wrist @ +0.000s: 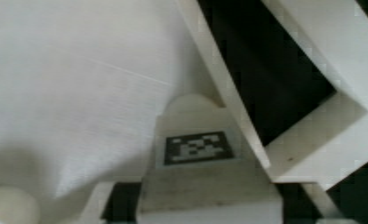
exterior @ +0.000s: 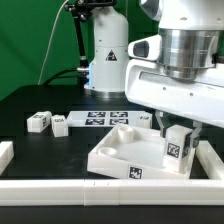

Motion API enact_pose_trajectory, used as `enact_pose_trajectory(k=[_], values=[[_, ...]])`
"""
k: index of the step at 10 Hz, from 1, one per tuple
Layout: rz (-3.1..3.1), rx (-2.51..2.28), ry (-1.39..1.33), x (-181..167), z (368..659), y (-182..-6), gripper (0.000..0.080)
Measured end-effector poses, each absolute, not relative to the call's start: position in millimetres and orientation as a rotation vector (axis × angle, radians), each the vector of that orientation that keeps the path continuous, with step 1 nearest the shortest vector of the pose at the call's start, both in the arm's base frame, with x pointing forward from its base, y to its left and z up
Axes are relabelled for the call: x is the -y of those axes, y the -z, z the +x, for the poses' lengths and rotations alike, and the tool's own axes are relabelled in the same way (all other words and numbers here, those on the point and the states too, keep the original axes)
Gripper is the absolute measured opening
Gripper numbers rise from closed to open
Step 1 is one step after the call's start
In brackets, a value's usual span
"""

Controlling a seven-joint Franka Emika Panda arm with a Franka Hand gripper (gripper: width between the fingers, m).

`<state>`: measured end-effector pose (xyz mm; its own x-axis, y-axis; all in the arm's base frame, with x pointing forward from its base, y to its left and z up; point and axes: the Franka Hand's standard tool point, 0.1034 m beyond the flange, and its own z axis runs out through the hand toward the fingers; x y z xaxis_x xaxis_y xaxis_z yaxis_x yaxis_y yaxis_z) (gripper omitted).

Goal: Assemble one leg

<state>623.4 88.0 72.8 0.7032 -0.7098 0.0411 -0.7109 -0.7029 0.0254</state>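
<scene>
The jaws pinched a leg (exterior: 177, 146) (wrist: 200, 148) and held it upright over the corner of the white panel (exterior: 125, 150) (wrist: 74, 90) at the exterior view's right. Two more legs (exterior: 39, 122) (exterior: 60, 124) lay on the black tabletop (exterior: 45, 145), close together, left of the marker board (exterior: 100, 118), and a third just right of it.

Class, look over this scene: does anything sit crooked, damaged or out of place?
The white panel sits crooked. The gripper holds one leg about upright at the panel; three loose legs lie on the table, undamaged.
</scene>
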Motion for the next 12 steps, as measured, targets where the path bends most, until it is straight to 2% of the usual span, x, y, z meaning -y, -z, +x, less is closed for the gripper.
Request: enact_pose_trajectory(k=[1, 2, 3, 4, 12], values=[[2.864, 1.194, -0.045, -88.4, 623.5, -72.2, 0.0368], [2.864, 1.194, -0.044, -88.7, 623.4, -72.0, 0.0567], [2.864, 1.194, -0.044, -88.7, 623.3, -71.9, 0.0567], [2.863, 1.194, -0.044, -88.7, 623.2, -71.6, 0.0631], [2.863, 1.194, -0.043, -88.6, 623.1, -71.2, 0.0649]])
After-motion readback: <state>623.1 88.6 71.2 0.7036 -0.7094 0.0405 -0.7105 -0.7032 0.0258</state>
